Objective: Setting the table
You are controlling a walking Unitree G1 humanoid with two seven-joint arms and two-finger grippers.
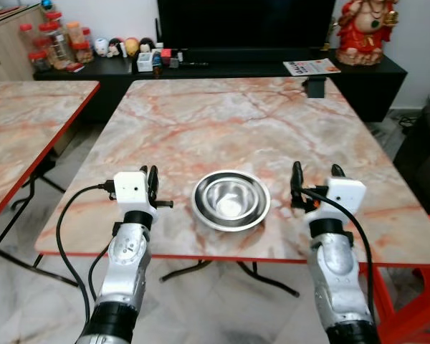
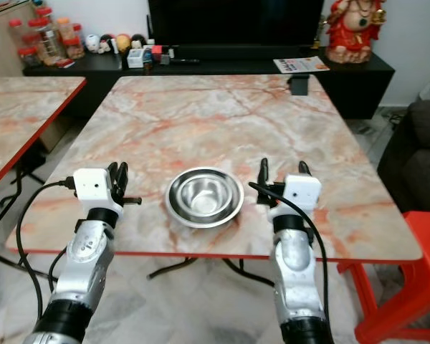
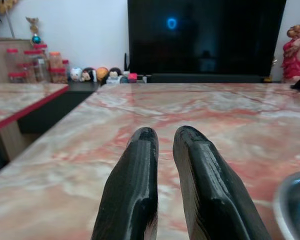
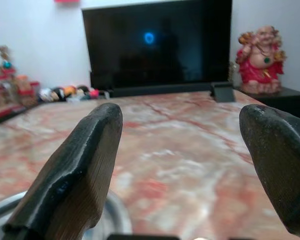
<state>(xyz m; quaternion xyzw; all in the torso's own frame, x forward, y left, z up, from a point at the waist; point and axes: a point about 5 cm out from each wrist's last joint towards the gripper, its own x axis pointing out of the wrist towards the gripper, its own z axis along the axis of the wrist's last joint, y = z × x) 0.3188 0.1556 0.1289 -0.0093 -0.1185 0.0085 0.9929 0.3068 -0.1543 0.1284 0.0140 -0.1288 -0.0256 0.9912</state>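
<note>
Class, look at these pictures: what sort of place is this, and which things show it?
Probably a home living room: a large television on a low black cabinet, a marble-patterned folding table, and a red figurine.

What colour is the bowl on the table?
The bowl is shiny silver metal, seen best in the left eye view.

On the table [image 1: 236, 122], the bowl [image 1: 231, 200] sits at 6 o'clock near the front edge, the left gripper [image 1: 152, 176] at its 9 o'clock, the right gripper [image 1: 315, 174] at its 3 o'clock.
</note>
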